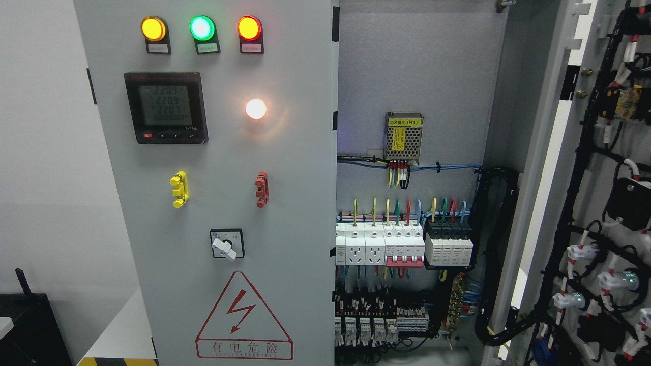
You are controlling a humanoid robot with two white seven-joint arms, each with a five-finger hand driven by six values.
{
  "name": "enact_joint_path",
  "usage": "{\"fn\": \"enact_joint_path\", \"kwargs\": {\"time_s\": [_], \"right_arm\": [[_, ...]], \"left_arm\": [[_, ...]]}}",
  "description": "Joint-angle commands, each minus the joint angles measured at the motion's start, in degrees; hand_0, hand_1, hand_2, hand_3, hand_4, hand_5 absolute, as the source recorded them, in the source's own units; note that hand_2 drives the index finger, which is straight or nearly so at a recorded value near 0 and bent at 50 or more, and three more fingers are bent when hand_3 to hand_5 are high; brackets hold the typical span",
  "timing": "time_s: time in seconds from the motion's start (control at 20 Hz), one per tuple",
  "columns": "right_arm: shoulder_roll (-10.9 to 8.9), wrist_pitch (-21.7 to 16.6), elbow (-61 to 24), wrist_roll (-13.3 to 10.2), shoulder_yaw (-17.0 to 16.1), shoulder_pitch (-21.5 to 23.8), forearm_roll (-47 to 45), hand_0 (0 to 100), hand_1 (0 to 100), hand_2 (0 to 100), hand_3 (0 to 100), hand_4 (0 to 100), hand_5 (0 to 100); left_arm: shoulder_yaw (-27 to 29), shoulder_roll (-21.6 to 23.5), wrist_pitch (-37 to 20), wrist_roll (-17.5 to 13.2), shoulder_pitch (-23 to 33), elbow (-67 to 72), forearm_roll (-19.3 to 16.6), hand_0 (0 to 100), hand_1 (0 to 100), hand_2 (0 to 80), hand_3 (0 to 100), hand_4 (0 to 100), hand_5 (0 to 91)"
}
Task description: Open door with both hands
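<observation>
Grey cabinet (422, 66), right door (600, 203) open, holds breakers (404, 249) and wiring (501, 244).

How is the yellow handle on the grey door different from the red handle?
The yellow handle is bright yellow and sits on the left of the grey door; the red handle is dark red, further right, under the glowing white lamp. Both are small, upright, and level with each other.

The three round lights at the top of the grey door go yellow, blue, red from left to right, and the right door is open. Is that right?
Nearly. The middle light is green, not blue, as the head view shows. The yellow light and red light flank it, and the right door is open.
</observation>
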Motion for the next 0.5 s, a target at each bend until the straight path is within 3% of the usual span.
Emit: {"fn": "enact_joint_path", "kwargs": {"time_s": [0.0, 0.1, 0.3, 0.45], "right_arm": [[0.00, -0.1, -0.9, 0.0, -0.1, 0.0, 0.0, 12, 39, 0, 0, 0, 0], [0.00, 0.0, -2.6, 0.0, -0.1, 0.2, 0.0, 12, 39, 0, 0, 0, 0], [-1.05, -0.1, -13.6, -0.1, -0.1, 2.8, 0.0, 12, 39, 0, 0, 0, 0], [-4.73, -0.1, -31.0, -0.1, -0.1, 9.6, -0.2, 12, 39, 0, 0, 0, 0]], "left_arm": [[-1.4, -2.9, -0.8, 1.7, -0.3, 1.1, -0.4, 12, 39, 0.0, 0, 0, 0.0], [-3.5, -2.9, -1.0, 1.7, -0.2, 0.0, -2.6, 12, 39, 0.0, 0, 0, 0.0], [-3.4, -3.0, -1.0, 1.5, -0.2, -0.3, -2.9, 12, 39, 0.0, 0, 0, 0.0], [-3.2, -3.0, -1.0, 1.1, -0.2, -0.4, -2.6, 12, 39, 0.0, 0, 0, 0.0]]}}
